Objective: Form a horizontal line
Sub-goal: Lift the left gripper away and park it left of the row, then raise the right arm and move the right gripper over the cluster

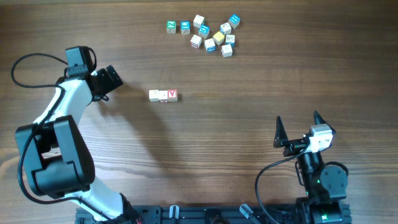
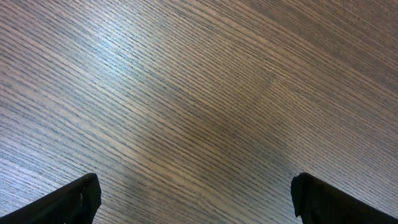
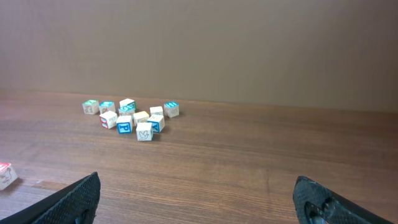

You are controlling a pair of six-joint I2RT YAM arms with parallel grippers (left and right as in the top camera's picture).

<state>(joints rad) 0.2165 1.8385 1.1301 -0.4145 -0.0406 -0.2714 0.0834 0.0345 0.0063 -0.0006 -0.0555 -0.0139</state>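
Horizontal line [image 1: 163,95]: short row of three touching letter cubes, mid-table, slightly left of centre. Cube with red "A" [image 1: 172,94] at row's right end. Row runs parallel to far edge of table [image 1: 249,162].

Loose cube bunch [image 1: 213,34]: near far edge, about centre, well apart from row.

Left gripper [image 1: 111,79]: left of row, near but not touching; fingers spread wide, only bare table between them.

Right gripper [image 1: 297,118]: near-right area of table, fingers spread wide, nothing held, well apart from row.

Even soft light, pics sharp w/ no blur; pale glare band upper left to centre on table [image 2: 143,93] in left wrist view.
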